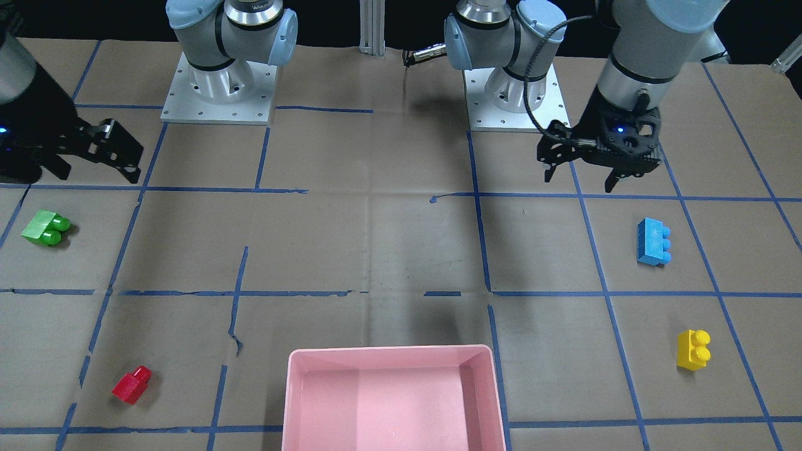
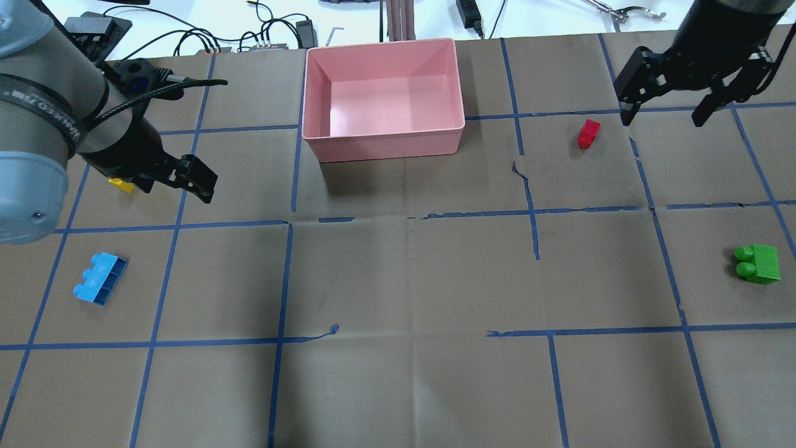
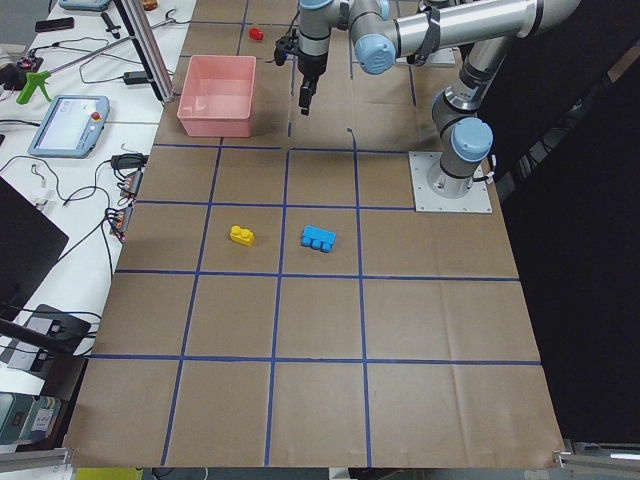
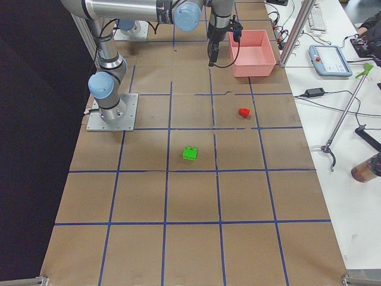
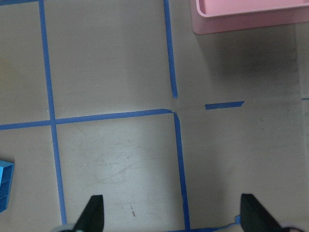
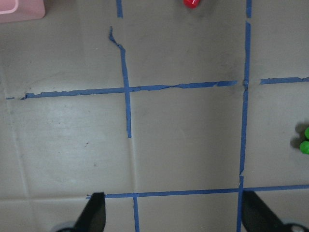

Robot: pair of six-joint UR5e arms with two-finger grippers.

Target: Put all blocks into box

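In the overhead view, the blue block (image 2: 101, 278) lies at the left edge, a little below the middle, flat on the brown table (image 2: 404, 280). Above it, the yellow block (image 2: 121, 185) shows only partly, because the left gripper (image 2: 168, 186) hangs in front of it. The left wrist view shows this gripper's two fingers (image 5: 94, 215) spread wide apart with nothing between them. At the top centre stands the pink box (image 2: 382, 134), well apart from every block. To the right of the box, in the upper right part, the red block (image 2: 588, 134) lies on the table, near a blue tape line. Just to its right and slightly higher hangs the right gripper (image 2: 662, 118), its jaws also wide apart and holding nothing; it hangs beside the red block, not directly above it. At the far right edge, below the middle, the green block (image 2: 757, 264) lies on its side with its studs pointing to the left. All four blocks are on the table, outside the box.
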